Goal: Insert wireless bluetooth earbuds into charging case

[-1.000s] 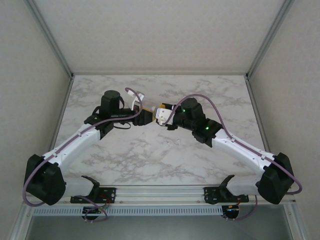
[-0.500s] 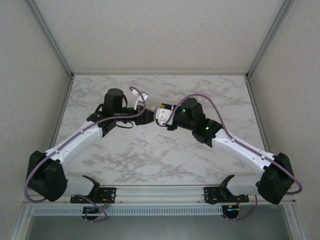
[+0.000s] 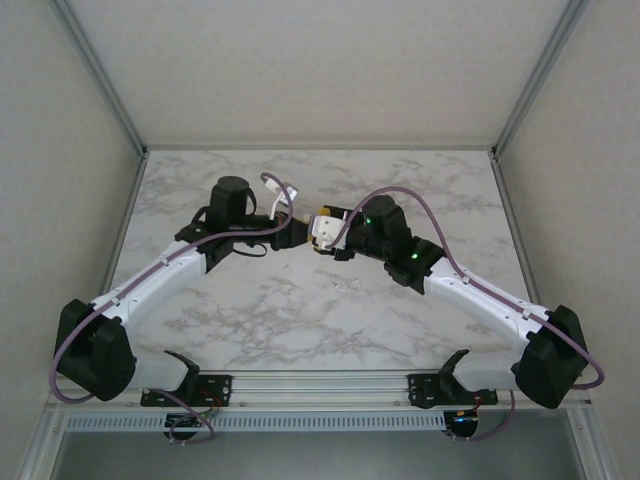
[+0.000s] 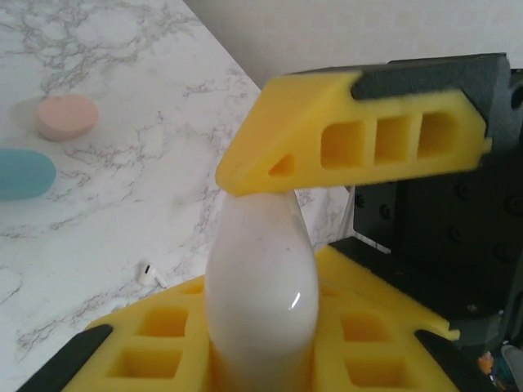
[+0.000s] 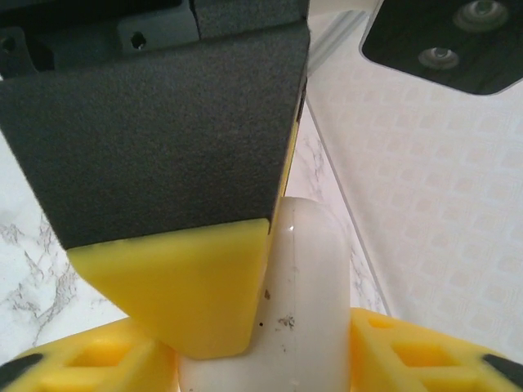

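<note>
Your left gripper (image 4: 260,245) is clamped on the white case (image 4: 261,302), held above the table (image 4: 122,212). The right gripper (image 5: 270,327) straddles it, but I cannot tell whether it is gripping. Hold the case firm and level. An earbud (image 4: 147,272) lies below.

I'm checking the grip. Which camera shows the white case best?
Left wrist: the white case stands nearly whole between yellow fingers. Right wrist has it half hidden behind a finger; the top view, far off, barely shows it.
</note>
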Robot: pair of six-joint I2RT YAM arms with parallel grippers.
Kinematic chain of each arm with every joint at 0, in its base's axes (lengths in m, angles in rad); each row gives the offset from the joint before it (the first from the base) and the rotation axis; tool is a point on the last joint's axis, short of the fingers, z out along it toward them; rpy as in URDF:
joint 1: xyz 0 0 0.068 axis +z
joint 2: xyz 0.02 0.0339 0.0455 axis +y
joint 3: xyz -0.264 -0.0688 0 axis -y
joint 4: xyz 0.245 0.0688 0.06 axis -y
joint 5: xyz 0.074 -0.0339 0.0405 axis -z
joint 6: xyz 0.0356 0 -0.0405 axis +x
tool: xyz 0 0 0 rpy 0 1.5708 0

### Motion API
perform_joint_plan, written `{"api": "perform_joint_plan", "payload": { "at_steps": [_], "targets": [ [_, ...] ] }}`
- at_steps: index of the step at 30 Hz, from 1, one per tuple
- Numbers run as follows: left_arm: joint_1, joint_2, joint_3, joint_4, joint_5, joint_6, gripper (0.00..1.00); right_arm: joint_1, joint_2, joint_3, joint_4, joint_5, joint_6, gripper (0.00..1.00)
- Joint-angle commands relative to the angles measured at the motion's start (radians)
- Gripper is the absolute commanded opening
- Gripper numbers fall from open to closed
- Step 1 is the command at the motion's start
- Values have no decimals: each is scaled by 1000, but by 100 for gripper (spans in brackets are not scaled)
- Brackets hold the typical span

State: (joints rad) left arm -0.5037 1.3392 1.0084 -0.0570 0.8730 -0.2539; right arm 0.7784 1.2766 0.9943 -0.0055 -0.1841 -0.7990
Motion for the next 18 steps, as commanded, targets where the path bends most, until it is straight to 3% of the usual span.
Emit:
{"api": "perform_joint_plan", "payload": {
  "at_steps": [1, 7, 10, 13, 18],
  "targets": [
    [-7, -66, 12, 36, -83, 39, 4, -40, -70, 9, 6, -40, 161, 58],
    [-11, -160, -127, 308, -221, 138, 6, -239, -110, 97, -136, -280, 719, 65],
    [-39, -197, -213, 442, -229, 297, 3, -321, -68, 172, -245, -386, 900, 64],
    [-56, -191, -234, 489, -269, 363, 0, -351, -34, 198, -241, -541, 1034, 64],
    [-65, -135, -249, 621, -268, 304, 0, -349, 42, 252, -234, -758, 1141, 63]
  ]
}}
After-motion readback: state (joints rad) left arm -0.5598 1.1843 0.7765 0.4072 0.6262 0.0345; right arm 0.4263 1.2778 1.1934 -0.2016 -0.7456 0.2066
